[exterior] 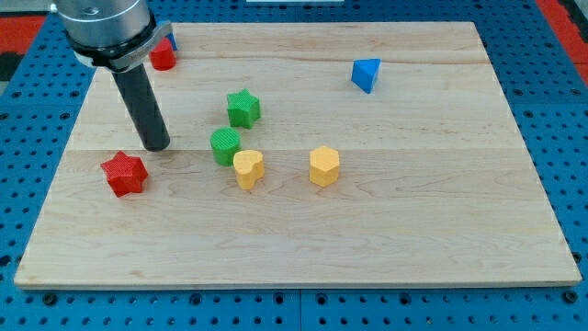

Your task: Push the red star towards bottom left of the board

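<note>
The red star (125, 173) lies on the wooden board (386, 221) at the view's left, below the middle. My tip (156, 145) rests on the board just up and to the right of the red star, a small gap apart from it. The rod rises toward the view's top left.
A green star (243, 108), a green cylinder (225, 146), a yellow heart (248, 169) and a yellow hexagon (324, 166) sit near the middle. A blue triangle (366, 74) is at the upper right. A red block (163, 57) and a blue block (171, 41) are partly hidden behind the arm at the top left.
</note>
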Controlling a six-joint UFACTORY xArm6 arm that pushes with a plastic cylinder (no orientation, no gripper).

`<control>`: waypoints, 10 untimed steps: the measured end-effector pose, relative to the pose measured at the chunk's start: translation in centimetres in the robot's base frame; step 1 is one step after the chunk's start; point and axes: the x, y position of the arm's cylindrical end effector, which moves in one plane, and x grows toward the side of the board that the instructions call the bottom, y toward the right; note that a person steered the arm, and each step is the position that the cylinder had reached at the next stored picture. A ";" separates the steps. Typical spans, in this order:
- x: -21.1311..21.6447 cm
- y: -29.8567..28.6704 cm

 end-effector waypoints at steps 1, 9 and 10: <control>2.2 -0.8; 9.4 -6.4; 10.1 -6.9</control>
